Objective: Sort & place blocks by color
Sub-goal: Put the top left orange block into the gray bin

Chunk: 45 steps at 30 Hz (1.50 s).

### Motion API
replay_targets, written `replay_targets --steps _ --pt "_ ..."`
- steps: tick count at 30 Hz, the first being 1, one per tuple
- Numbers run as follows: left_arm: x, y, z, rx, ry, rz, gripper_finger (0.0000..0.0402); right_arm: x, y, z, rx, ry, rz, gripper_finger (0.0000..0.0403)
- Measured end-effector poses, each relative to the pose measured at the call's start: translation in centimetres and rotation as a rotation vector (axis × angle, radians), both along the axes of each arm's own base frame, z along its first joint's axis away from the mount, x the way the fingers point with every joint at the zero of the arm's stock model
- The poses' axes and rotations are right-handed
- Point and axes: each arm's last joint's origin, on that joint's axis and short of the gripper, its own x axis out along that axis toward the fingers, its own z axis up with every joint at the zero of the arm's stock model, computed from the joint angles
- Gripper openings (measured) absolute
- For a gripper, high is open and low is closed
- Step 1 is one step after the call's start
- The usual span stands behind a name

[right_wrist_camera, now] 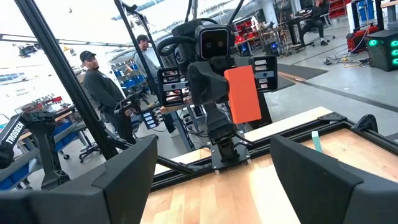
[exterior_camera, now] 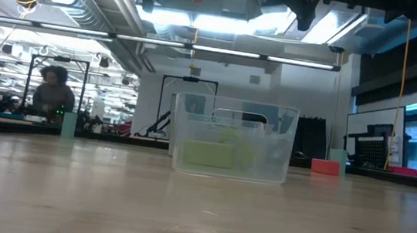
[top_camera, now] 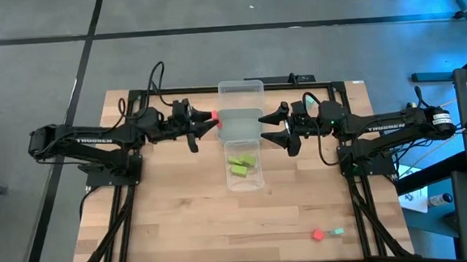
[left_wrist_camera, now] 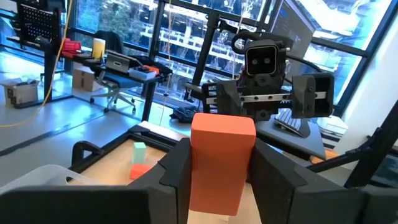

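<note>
So, a red block (left_wrist_camera: 221,163) is clamped between the fingers of the left gripper (top_camera: 210,119), held up off the desk (top_camera: 173,208) just beside the far half of the clear tray (top_camera: 240,88). In the left wrist view it is seen standing upright between the two dark fingers (left_wrist_camera: 176,171), and from the right wrist view it shows as an orange-red slab (right_wrist_camera: 242,94) at the tip of the opposite arm.

The right gripper (top_camera: 268,124) is hovering on the other side of the tray, facing the left one, with its fingers (right_wrist_camera: 124,174) spread wide and nothing seen between them.

A few lime yellow-green blocks (top_camera: 241,165) are lying together in the near compartment of the tray; through the clear wall in the low view they are seen as a pale green patch (exterior_camera: 208,154).

Two more blocks are left on the desk near the front right corner, well apart from the tray: a small red one (top_camera: 316,235) and a mint teal-green one (top_camera: 338,232) just beside it.

A person (exterior_camera: 52,92) is seen in the room behind the desk.
</note>
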Motion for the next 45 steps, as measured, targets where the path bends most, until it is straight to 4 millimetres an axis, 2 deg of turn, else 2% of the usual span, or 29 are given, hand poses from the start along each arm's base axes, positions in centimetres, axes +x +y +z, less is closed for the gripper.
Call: replay_targets --steps 16,20,25,29,35,40,45 --pt "0.0 0.5 0.2 -0.002 0.007 0.010 0.0118 0.0 0.0 0.0 0.000 0.000 0.000 0.0316" --pt "1.4 2.1 1.2 -0.008 0.136 0.046 0.0118 0.0 0.0 0.0 0.000 0.000 0.000 0.0316" --pt "5.1 5.3 1.7 0.036 0.418 0.024 0.0118 0.0 0.0 0.1 -0.001 -0.015 0.000 0.0316" --pt "8.3 8.1 -0.2 0.036 0.642 -0.003 0.0118 0.0 0.0 0.3 -0.002 -0.027 0.000 0.0316" --pt "11.6 10.9 -5.4 -0.007 0.877 -0.035 0.0118 0.0 0.0 0.3 0.000 -0.032 0.000 0.0316" --pt "12.9 11.9 -9.9 -0.077 0.992 -0.047 0.0118 0.0 0.0 0.3 -0.001 -0.031 0.000 0.0316" --pt "13.4 12.0 -12.5 -0.124 1.066 -0.047 0.0118 0.0 0.0 0.3 -0.001 -0.030 0.000 0.0316"
